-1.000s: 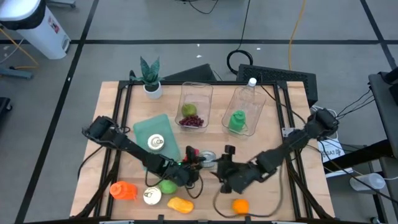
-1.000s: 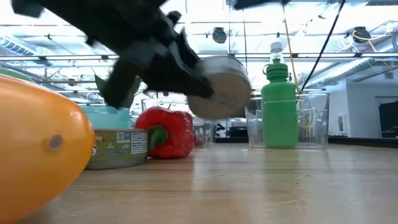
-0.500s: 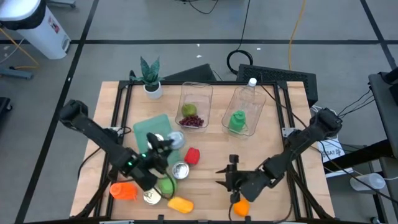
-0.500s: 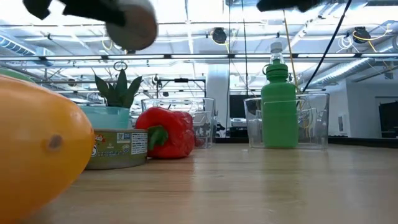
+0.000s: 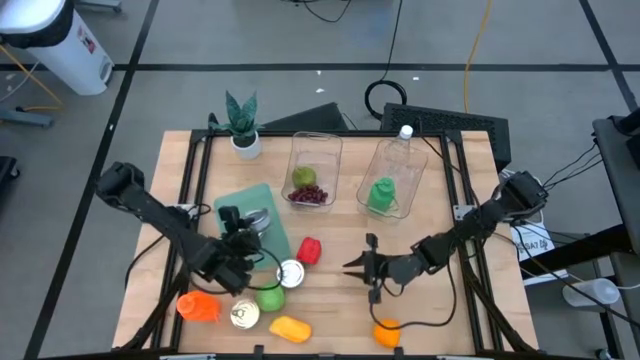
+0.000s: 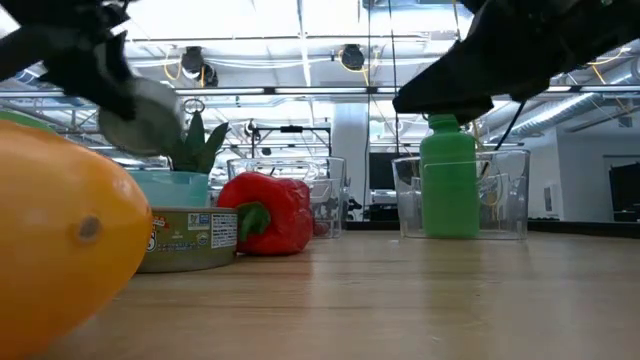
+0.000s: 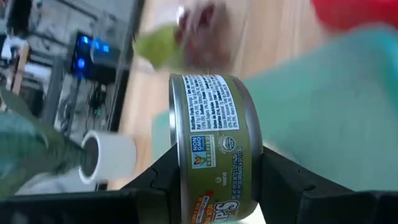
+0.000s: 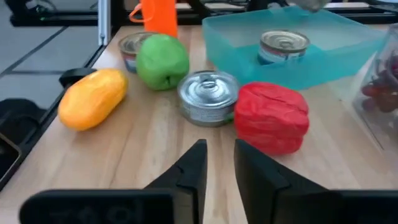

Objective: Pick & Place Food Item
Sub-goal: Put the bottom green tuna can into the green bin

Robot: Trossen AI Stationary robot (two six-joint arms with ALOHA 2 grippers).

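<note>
My left gripper [image 5: 248, 226] hangs over the teal tray [image 5: 232, 204], shut on a green-labelled tin can [image 7: 211, 134], which the low view shows high at the left [image 6: 140, 115]. A second can [image 8: 283, 43] stands inside the tray. On the table near it are a third can [image 5: 290, 272], a red pepper [image 5: 310, 250] and a green apple [image 5: 268, 297]. My right gripper [image 5: 362, 268] hovers right of the pepper, its fingers [image 8: 193, 168] a narrow gap apart with nothing between them. My left gripper pinches the can between its two fingers, one on each flat end [image 7: 175, 155], so the labelled wall faces the wrist camera. The fingers slant down from the table's near left side. The can is tipped on edge and held clear above the tray.
At the near edge lie a yellow mango [image 5: 288, 327], an orange bottle [image 5: 197, 305], another can [image 5: 243, 315] and an orange [image 5: 387, 332]. Two clear bins [image 5: 315, 170] [image 5: 390, 175] and a potted plant [image 5: 243, 125] stand at the far side.
My left gripper has carried the can from the table's middle toward the left and far side, up over the teal tray, turning so the can is tipped. My right gripper has come down lower above the table right of the pepper.
</note>
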